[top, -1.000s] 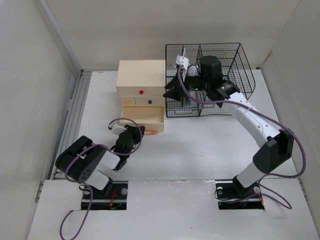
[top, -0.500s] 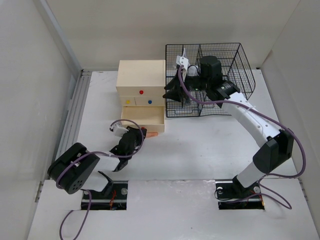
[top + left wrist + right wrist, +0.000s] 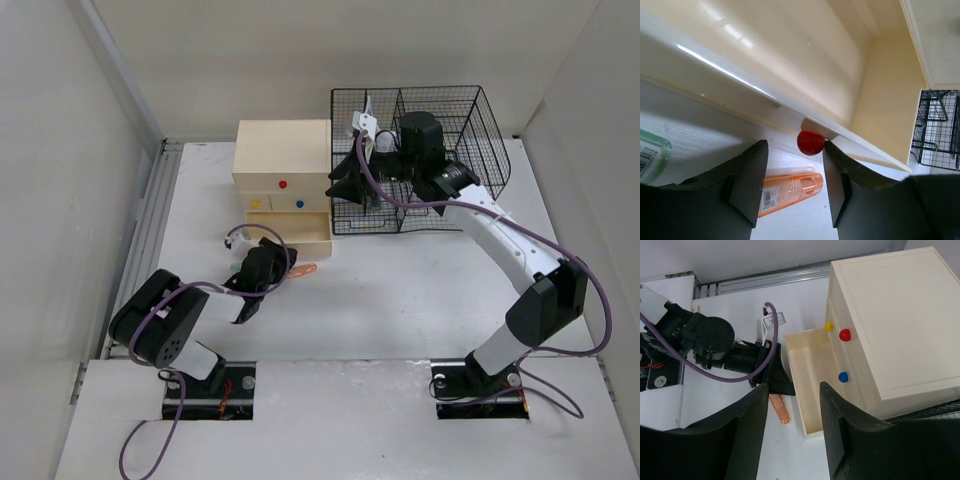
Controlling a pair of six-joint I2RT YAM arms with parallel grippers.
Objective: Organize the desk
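The white desk (image 3: pixel 400 290) carries a beige drawer box (image 3: pixel 282 155) with its bottom drawer (image 3: pixel 290 228) pulled open. An orange tube (image 3: pixel 304 270) lies on the desk just in front of the drawer. My left gripper (image 3: pixel 283 268) is low over the desk and open. In the left wrist view the orange tube (image 3: pixel 790 192) lies between its fingers (image 3: pixel 751 182), ungripped, with the drawer's red knob (image 3: pixel 810 142) just ahead. My right gripper (image 3: pixel 342 185) is open and empty, held high at the left edge of the black wire basket (image 3: pixel 470 120).
A pale green item with a barcode (image 3: pixel 650 157) lies left of my left gripper. The box has red (image 3: pixel 844 334), yellow (image 3: pixel 828 326) and blue (image 3: pixel 842 376) knobs. White walls enclose the desk on three sides.
My left gripper has shifted slightly toward the open drawer and its arm has swung. The orange tube has tilted a little. The right arm has not moved.
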